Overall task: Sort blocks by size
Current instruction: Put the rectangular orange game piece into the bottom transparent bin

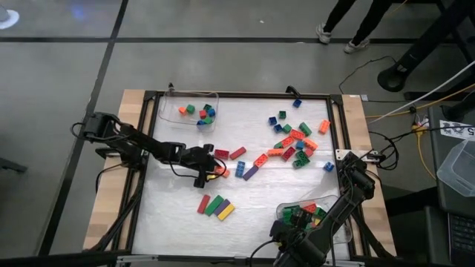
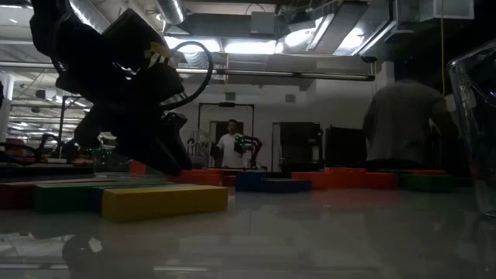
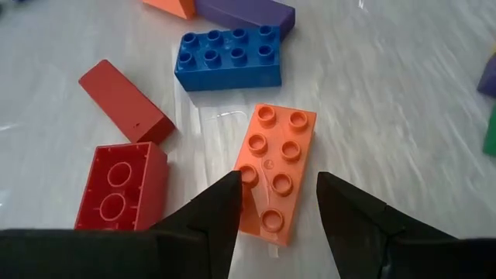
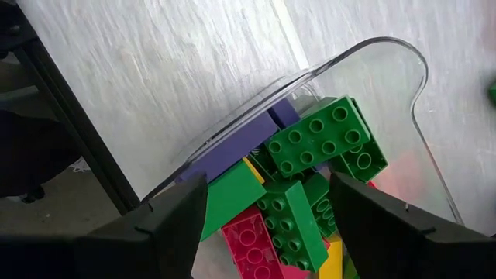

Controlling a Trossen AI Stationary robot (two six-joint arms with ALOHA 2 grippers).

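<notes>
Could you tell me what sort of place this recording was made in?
Probably a robotics lab or workshop: a framed table on a bare concrete floor, loose cables beside it, ceiling ducts and strip lights overhead, and a person at another rig behind.

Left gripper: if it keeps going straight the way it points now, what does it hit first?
Most likely the long orange studded brick: the left gripper has its open fingers on either side of the brick's near end. Depth is unclear, so contact may already be close.

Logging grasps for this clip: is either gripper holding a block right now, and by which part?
The left gripper straddles the near end of the orange block, which lies flat; a firm hold cannot be told. The right gripper holds nothing.
</notes>
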